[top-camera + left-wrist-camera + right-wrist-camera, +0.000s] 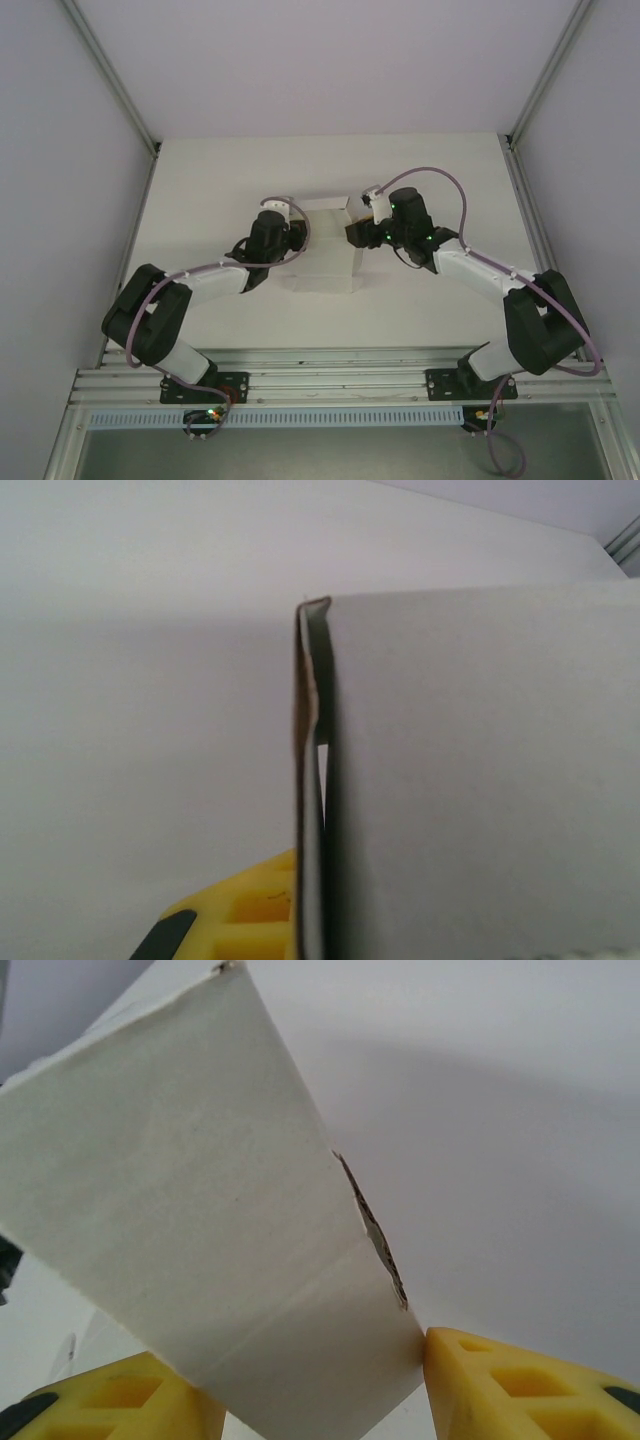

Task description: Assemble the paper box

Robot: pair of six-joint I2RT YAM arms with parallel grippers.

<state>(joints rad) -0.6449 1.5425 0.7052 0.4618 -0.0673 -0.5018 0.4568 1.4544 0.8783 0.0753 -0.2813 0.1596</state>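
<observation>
The paper box point(325, 262), white cardboard and partly folded, lies mid-table between both arms. My left gripper point(298, 226) is at its left side and is shut on an upright wall. In the left wrist view that panel point(480, 780) runs edge-on into the gripper point(315, 930); one yellow finger point(245, 920) shows and the other is hidden behind the card. My right gripper point(356, 232) is at the box's upper right corner. In the right wrist view a creased flap point(200, 1210) spans the gripper point(320, 1390), and both yellow fingers point(500, 1380) touch its edges.
The pale table point(200, 190) is boxed in by grey side walls with metal posts point(110, 80) at the back corners. An aluminium rail point(330, 385) with the arm bases runs along the near edge. Purple cables loop over both arms.
</observation>
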